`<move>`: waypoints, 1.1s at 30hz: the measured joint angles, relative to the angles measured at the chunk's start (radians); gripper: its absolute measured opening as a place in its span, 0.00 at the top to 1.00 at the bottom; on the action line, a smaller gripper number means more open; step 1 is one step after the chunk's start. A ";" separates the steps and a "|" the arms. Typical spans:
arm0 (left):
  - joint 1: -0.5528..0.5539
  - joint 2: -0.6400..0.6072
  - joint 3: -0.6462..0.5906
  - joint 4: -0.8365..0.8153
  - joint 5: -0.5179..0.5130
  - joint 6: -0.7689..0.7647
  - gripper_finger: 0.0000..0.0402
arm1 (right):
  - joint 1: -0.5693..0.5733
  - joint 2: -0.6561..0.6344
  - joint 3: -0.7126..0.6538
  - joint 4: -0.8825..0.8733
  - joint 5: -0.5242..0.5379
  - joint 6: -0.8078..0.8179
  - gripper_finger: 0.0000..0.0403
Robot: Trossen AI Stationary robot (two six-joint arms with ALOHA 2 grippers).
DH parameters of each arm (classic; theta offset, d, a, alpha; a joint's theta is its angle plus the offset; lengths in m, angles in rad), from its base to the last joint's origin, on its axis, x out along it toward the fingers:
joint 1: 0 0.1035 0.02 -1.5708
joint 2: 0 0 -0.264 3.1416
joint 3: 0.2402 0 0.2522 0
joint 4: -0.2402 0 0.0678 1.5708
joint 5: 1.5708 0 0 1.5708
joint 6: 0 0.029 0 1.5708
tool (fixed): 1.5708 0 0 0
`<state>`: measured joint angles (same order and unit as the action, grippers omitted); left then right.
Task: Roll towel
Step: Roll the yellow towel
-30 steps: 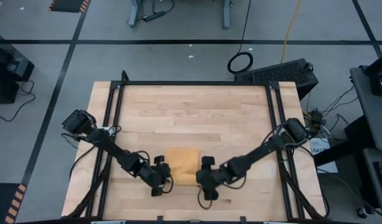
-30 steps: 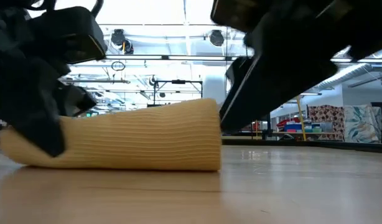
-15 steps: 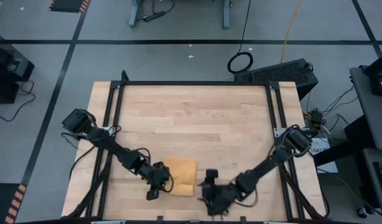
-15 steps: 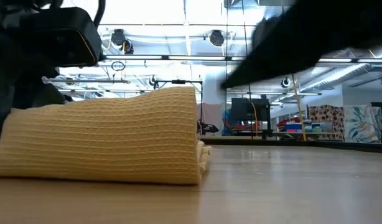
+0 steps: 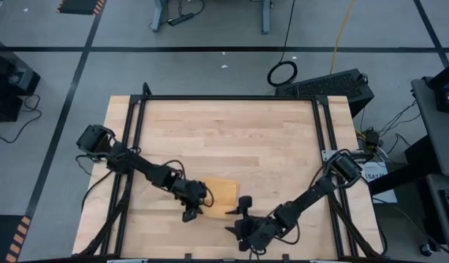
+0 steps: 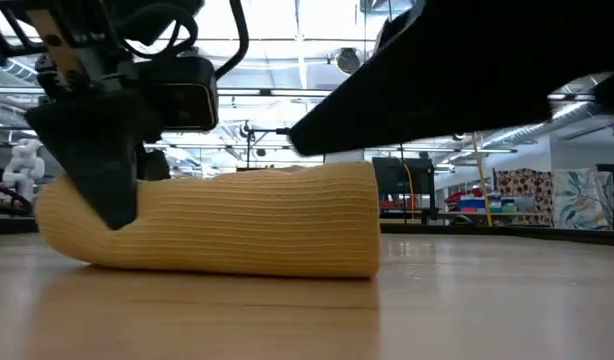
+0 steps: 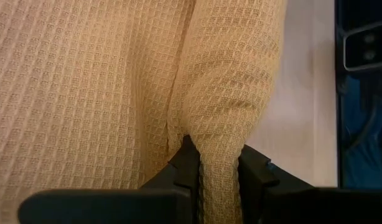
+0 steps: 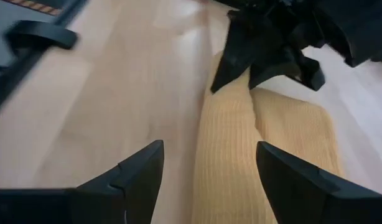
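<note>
The mustard-yellow towel [image 5: 219,196] lies as a thick, loosely rolled bundle [image 6: 237,225] on the wooden table, near the middle of the near edge. My left gripper [image 5: 193,207] is at the bundle's left end and is shut on it. My right gripper [image 5: 238,214] stands open just off the towel's near right corner, its fingers [image 8: 132,177] apart above bare wood and pointing at the towel [image 8: 241,155]. It touches nothing. My left gripper pinches a rounded fold of the towel [image 7: 219,165] between its two fingers [image 7: 186,163], at the bundle's left end. It holds a doubled ridge of cloth, not a single edge. The fingers come slanting down from the table's left. The towel's underside rests on the table.
Black rails [image 5: 133,146] run along the table's left, far and right sides. Bare wood [image 5: 232,135] spreads over the far half of the table. Beyond the far right corner lie a dark case [image 5: 330,84] and a cable coil [image 5: 283,73] on the floor.
My right gripper has drawn back from the towel's right edge toward the table's near edge and turned. My left gripper has swung a little toward the right and far side and rolled, still shut on the towel. The towel's left end has shifted with it, and the bundle has turned slightly.
</note>
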<state>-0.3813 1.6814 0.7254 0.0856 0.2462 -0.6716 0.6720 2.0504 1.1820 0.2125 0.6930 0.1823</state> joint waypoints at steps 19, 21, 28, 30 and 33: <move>0.028 0.000 0.002 0.011 -0.008 0.058 0.85 | -0.074 0.056 0.001 -0.136 -0.031 0.307 0.42; 0.027 0.000 0.002 0.009 -0.015 0.078 0.84 | -0.080 0.065 0.002 -0.135 -0.043 0.333 0.43; 0.028 -0.003 0.002 -0.002 -0.123 0.101 0.71 | -0.084 0.074 0.003 -0.131 -0.050 0.365 0.51; 0.032 -0.017 0.002 -0.003 -0.126 0.126 0.65 | -0.084 0.075 0.003 -0.131 -0.051 0.366 0.54; 0.040 -0.065 0.002 -0.006 -0.127 0.140 0.57 | -0.084 0.075 0.003 -0.144 -0.052 0.382 0.59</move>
<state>-0.3415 1.6161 0.7273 0.0792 0.1196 -0.5316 0.5884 2.1250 1.1851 0.0682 0.6415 0.5642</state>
